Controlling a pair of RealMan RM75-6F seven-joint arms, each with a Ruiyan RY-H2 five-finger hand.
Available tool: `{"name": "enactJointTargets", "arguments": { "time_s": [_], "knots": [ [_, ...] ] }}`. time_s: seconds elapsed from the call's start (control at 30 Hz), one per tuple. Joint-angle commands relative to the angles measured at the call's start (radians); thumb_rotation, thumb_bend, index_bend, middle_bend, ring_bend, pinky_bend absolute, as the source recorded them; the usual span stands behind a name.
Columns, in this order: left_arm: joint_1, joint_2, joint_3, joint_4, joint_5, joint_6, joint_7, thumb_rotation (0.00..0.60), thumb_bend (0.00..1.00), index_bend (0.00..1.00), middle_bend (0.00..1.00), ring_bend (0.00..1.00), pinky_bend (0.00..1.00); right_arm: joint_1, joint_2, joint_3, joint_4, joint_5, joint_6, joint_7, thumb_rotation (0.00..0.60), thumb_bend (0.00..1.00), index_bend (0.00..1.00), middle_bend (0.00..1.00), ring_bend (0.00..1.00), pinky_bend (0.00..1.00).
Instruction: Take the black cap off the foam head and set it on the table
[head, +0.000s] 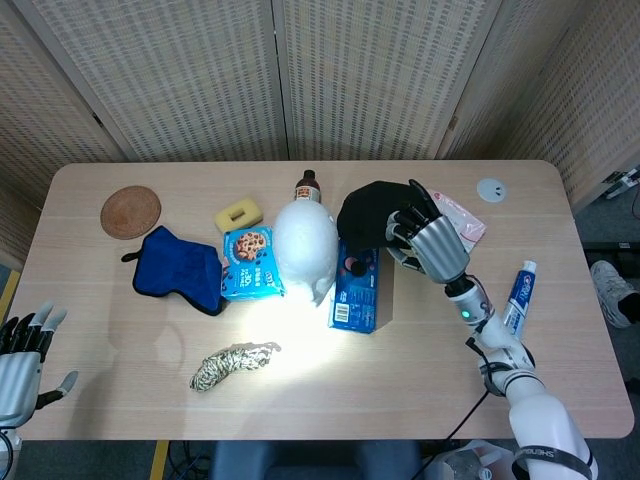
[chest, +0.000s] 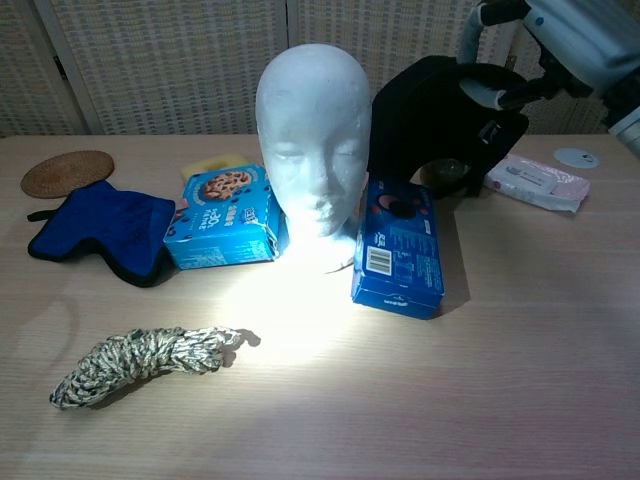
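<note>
The white foam head (head: 306, 249) (chest: 313, 140) stands bare at the table's middle. The black cap (head: 368, 213) (chest: 428, 112) hangs low just right of the head, over the far end of a dark blue box (head: 354, 284) (chest: 400, 242). My right hand (head: 428, 243) (chest: 545, 55) grips the cap from its right side, fingers curled into the fabric. Whether the cap touches the table or the box cannot be told. My left hand (head: 20, 357) hovers open off the table's front left corner, holding nothing.
A cookie box (head: 251, 263), a blue eye mask, a yellow sponge (head: 239, 214) and a round coaster (head: 130, 211) lie left of the head. A rope coil (head: 232, 364) lies in front. A bottle (head: 306, 187), a pink packet (chest: 536, 180), a toothpaste tube (head: 518, 296) and a white disc (head: 490, 189) are around the right hand.
</note>
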Motion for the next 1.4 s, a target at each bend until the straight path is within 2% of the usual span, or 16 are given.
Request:
{"name": "enactJointTargets", "arguments": {
  "time_s": [0.03, 0.2, 0.27, 0.33, 0.37, 0.43, 0.5, 0.63, 0.7, 0.8, 1.2, 1.4],
  "knots": [
    [-0.001, 0.001, -0.001, 0.000, 0.001, -0.001, -0.001, 0.600, 0.20, 0.12, 0.05, 0.07, 0.01, -0.025, -0.013, -0.023, 0.024, -0.007, -0.005, 0.014, 0.600, 0.43, 0.87, 0.48, 0.30, 0.00],
    [-0.006, -0.002, -0.001, 0.000, 0.001, -0.009, 0.004, 0.600, 0.20, 0.12, 0.05, 0.07, 0.02, -0.053, -0.018, -0.039, 0.045, -0.001, -0.042, 0.019, 0.600, 0.41, 0.86, 0.47, 0.30, 0.00],
    [-0.007, -0.003, -0.002, -0.001, 0.000, -0.011, 0.006, 0.600, 0.20, 0.12, 0.05, 0.07, 0.02, -0.062, -0.017, -0.046, 0.047, -0.001, -0.058, 0.015, 0.600, 0.31, 0.84, 0.44, 0.29, 0.00],
    [-0.008, -0.004, -0.002, -0.001, -0.002, -0.012, 0.008, 0.600, 0.20, 0.12, 0.05, 0.07, 0.01, -0.074, -0.015, -0.058, 0.046, -0.005, -0.073, 0.008, 0.600, 0.15, 0.76, 0.40, 0.26, 0.00],
    [-0.008, -0.004, -0.002, -0.002, -0.002, -0.013, 0.009, 0.600, 0.20, 0.12, 0.05, 0.07, 0.01, -0.082, -0.012, -0.067, 0.045, -0.009, -0.081, 0.002, 0.600, 0.11, 0.74, 0.39, 0.25, 0.00],
    [-0.008, -0.004, -0.002, -0.002, -0.001, -0.012, 0.009, 0.600, 0.20, 0.12, 0.05, 0.07, 0.01, -0.093, -0.007, -0.079, 0.041, -0.014, -0.093, -0.012, 0.600, 0.03, 0.65, 0.35, 0.21, 0.00],
    [-0.008, -0.004, -0.002, -0.003, -0.001, -0.012, 0.010, 0.600, 0.20, 0.12, 0.05, 0.07, 0.01, -0.105, 0.000, -0.087, 0.029, -0.016, -0.096, -0.026, 0.600, 0.00, 0.54, 0.30, 0.16, 0.00],
    [-0.008, -0.003, -0.001, -0.003, 0.002, -0.011, 0.008, 0.600, 0.20, 0.12, 0.05, 0.07, 0.01, -0.122, 0.025, -0.099, -0.013, -0.017, -0.117, -0.065, 0.600, 0.00, 0.23, 0.16, 0.03, 0.00],
    [-0.008, -0.003, -0.001, -0.003, 0.003, -0.011, 0.007, 0.600, 0.20, 0.12, 0.05, 0.07, 0.01, -0.130, 0.046, -0.108, -0.043, -0.020, -0.132, -0.101, 0.600, 0.00, 0.10, 0.10, 0.00, 0.00],
    [-0.009, -0.003, 0.000, -0.003, 0.004, -0.014, 0.006, 0.600, 0.20, 0.12, 0.05, 0.07, 0.01, -0.144, 0.084, -0.122, -0.110, -0.024, -0.157, -0.153, 0.600, 0.00, 0.00, 0.01, 0.00, 0.00],
    [-0.015, -0.011, 0.003, 0.006, 0.013, -0.025, -0.009, 0.600, 0.20, 0.12, 0.05, 0.07, 0.01, -0.209, 0.314, -0.180, -0.581, -0.054, -0.187, -0.399, 0.600, 0.00, 0.00, 0.00, 0.00, 0.00],
    [-0.017, -0.008, 0.003, 0.006, 0.024, -0.021, -0.012, 0.600, 0.20, 0.12, 0.05, 0.07, 0.01, -0.233, 0.379, -0.194, -0.712, -0.036, -0.249, -0.494, 0.600, 0.00, 0.00, 0.00, 0.00, 0.00]
  ]
}}
